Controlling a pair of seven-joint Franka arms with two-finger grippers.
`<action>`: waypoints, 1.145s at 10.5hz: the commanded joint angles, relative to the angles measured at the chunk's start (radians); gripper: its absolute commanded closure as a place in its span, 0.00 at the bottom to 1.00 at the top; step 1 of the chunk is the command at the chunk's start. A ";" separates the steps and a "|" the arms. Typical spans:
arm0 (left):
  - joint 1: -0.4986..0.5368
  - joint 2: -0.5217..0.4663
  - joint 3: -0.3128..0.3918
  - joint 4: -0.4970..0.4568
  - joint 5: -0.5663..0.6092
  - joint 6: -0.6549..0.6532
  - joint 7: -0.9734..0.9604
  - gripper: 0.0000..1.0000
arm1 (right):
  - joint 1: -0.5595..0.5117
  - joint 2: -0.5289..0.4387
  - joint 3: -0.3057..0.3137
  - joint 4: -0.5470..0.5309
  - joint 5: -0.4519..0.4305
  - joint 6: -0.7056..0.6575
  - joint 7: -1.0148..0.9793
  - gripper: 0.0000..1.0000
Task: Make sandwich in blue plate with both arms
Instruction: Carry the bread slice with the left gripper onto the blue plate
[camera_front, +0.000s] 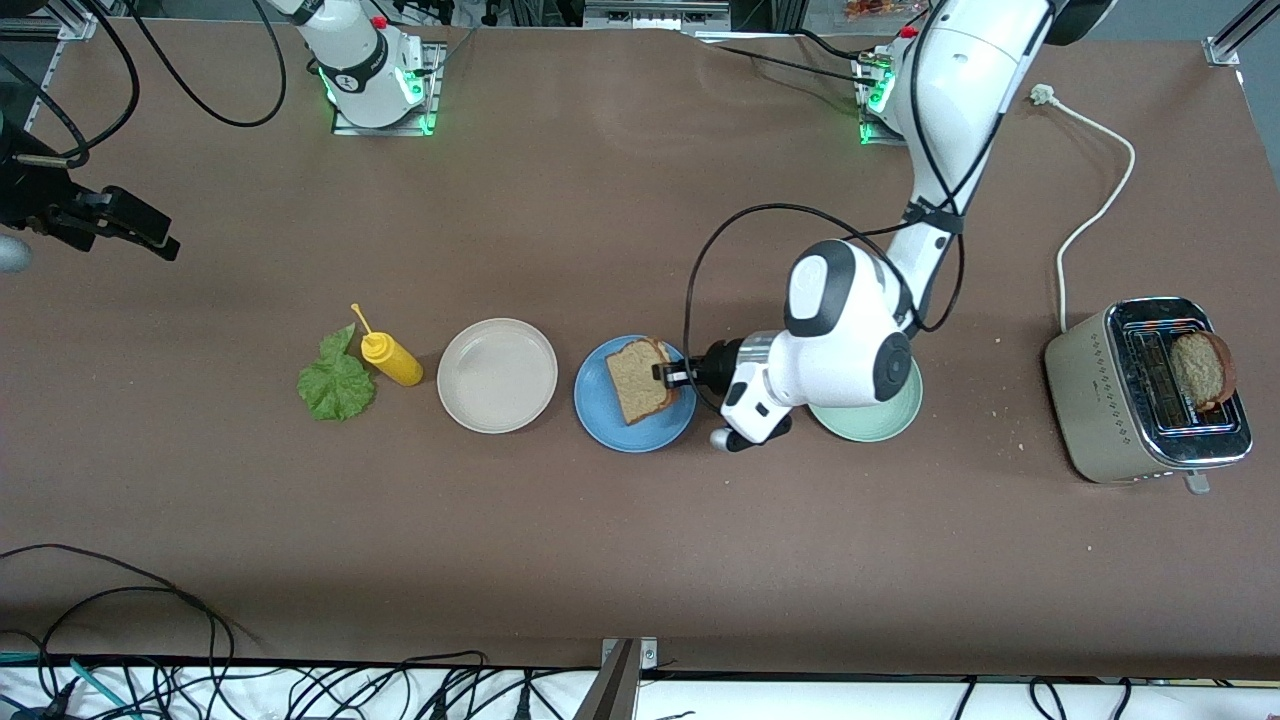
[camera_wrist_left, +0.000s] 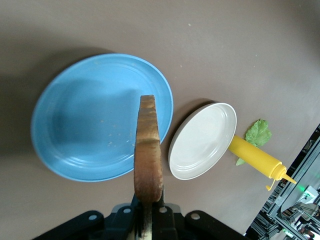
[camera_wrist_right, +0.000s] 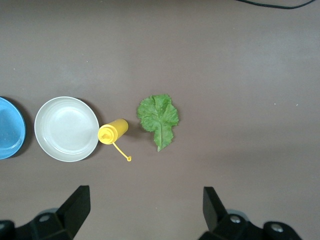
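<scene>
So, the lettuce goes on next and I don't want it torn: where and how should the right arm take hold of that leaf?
Judging from its pose, the lettuce leaf lies flat on the table beside the mustard bottle, so come straight down from above. Pinch near the thicker stem end, along the pale midrib, probably the sturdiest part. The right gripper hangs open over the table near the leaf.

We have the front camera high across the table (camera_front: 640, 560), facing the two arm bases and taking in the whole top. The left wrist camera looks down close over the blue plate (camera_wrist_left: 85, 120), with the beige plate (camera_wrist_left: 202, 141) just beside it. The right wrist camera looks straight down from higher up, the beige plate beside the blue plate's edge. All three views share the blue plate, beige plate, yellow bottle (camera_wrist_right: 113, 132) and lettuce leaf (camera_wrist_right: 158, 119).
</scene>
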 joint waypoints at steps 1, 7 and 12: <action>-0.073 0.076 0.015 0.094 -0.035 0.057 0.014 1.00 | -0.004 0.004 0.002 0.021 0.000 -0.020 -0.007 0.00; -0.081 0.099 0.015 0.093 -0.023 0.063 0.141 1.00 | -0.006 0.006 -0.005 0.020 -0.001 -0.020 -0.007 0.00; -0.069 0.130 0.016 0.090 -0.024 0.063 0.198 0.98 | -0.004 0.007 -0.006 0.020 0.000 -0.020 -0.007 0.00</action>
